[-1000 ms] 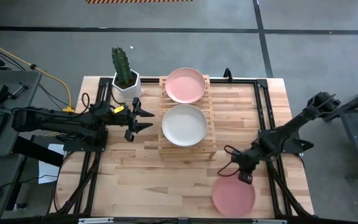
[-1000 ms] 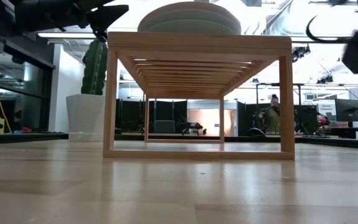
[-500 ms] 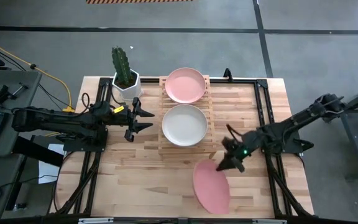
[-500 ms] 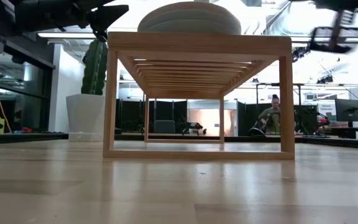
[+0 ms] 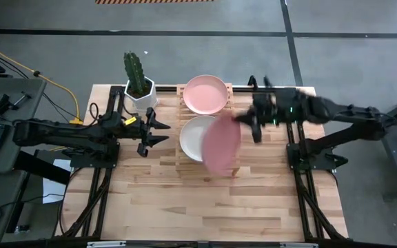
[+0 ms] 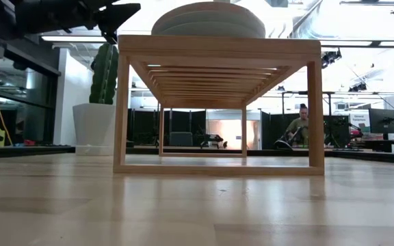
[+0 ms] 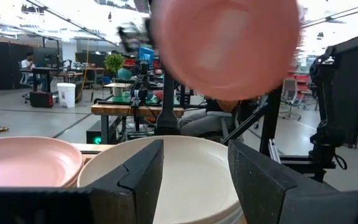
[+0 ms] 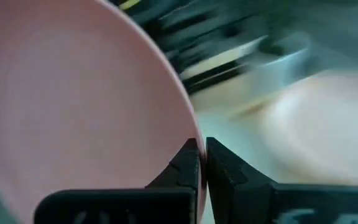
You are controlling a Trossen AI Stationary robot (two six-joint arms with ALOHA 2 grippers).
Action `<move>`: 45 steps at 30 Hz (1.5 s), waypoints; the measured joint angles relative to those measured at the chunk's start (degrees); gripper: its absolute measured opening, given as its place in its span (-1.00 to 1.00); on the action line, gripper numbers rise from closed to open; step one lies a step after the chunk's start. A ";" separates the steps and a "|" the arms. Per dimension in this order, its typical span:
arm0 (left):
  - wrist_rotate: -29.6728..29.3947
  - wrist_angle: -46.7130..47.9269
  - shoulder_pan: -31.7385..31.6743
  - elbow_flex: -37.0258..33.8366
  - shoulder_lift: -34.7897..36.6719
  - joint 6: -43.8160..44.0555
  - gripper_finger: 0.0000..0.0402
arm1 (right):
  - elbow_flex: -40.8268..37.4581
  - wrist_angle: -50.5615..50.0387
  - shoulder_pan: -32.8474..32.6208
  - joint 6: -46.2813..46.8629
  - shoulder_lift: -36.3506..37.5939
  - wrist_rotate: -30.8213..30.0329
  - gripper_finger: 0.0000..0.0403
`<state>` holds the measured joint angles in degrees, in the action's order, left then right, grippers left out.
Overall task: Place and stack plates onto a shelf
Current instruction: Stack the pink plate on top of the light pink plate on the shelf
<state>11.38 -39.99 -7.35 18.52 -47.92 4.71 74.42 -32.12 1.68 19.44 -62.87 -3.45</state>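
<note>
The light-wood slatted shelf [image 5: 234, 148] stands mid-table. A pink plate [image 5: 206, 94] lies on its far end, and a pale plate [image 5: 193, 136] tops a stack [image 6: 208, 20] on its near end. My right gripper [image 5: 242, 122] is shut on another pink plate [image 5: 220, 143], which hangs tilted over the pale stack. The left wrist view shows this plate [image 7: 225, 43] in the air above the pale plate [image 7: 179, 177]. My left gripper [image 5: 165, 131] waits open, level, just left of the shelf. My right gripper [image 8: 202, 146] pinches the pink plate by its rim [image 8: 188, 130] between the two fingers. The fingers come from the table's right side, slanting down. The plate is lifted clear and tilted steeply, its face spreading away from the fingers above the shelf's near end.
A white pot with a cactus [image 5: 139, 88] stands at the shelf's far left corner, close to my left gripper. Black frame rails [image 5: 289, 131] run along the table's right and left sides. Bare wooden tabletop [image 5: 185, 207] lies in front of the shelf.
My right gripper has swung from the table's near right part up and toward the far edge and left, to the shelf. It stayed shut on the pink plate. The plate went from lying flat at the near edge to lifted clear, tilted, above the pale stack.
</note>
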 joint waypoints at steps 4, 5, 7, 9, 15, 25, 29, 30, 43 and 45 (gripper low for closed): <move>0.02 0.95 0.00 0.00 2.03 -0.59 -0.15 | 6.51 -2.70 10.07 -3.22 -3.99 -7.94 -1.00; 0.02 1.44 0.00 0.00 2.62 -0.89 -0.15 | 7.52 -2.73 12.79 -2.94 -5.17 -8.57 -1.00; 0.02 2.48 0.00 0.00 3.69 -1.31 -0.15 | 8.80 -2.69 18.21 -2.24 -7.67 -8.60 -1.00; 0.04 3.17 0.00 0.00 4.45 -1.82 -0.15 | 9.20 -2.39 22.87 -1.08 -10.65 -8.46 -1.00; 0.04 3.88 0.00 0.00 4.85 -1.84 -0.15 | 9.15 -1.96 31.25 1.53 -20.03 -3.20 -1.00; 0.04 4.95 0.00 0.00 4.85 -1.86 -0.15 | 9.13 0.20 31.81 2.17 -26.53 4.12 -1.00; 0.04 5.27 0.00 0.00 4.83 -1.81 -0.15 | 9.13 -0.27 31.83 -0.32 -25.69 4.12 -1.00; 0.04 5.28 0.00 0.00 4.83 -1.81 -0.15 | 9.13 -0.38 31.83 -0.49 -25.22 4.12 -1.00; 0.02 5.42 0.00 0.00 4.83 -1.84 -0.15 | 9.13 -2.82 31.00 -1.50 -24.51 5.69 -0.68; 0.02 5.44 0.00 0.00 4.83 -1.84 -0.15 | 9.13 -2.84 30.63 -1.51 -24.51 5.70 -0.54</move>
<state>11.40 -34.55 -7.35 18.52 -43.09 2.87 83.55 -34.96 32.32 17.93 -87.37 2.25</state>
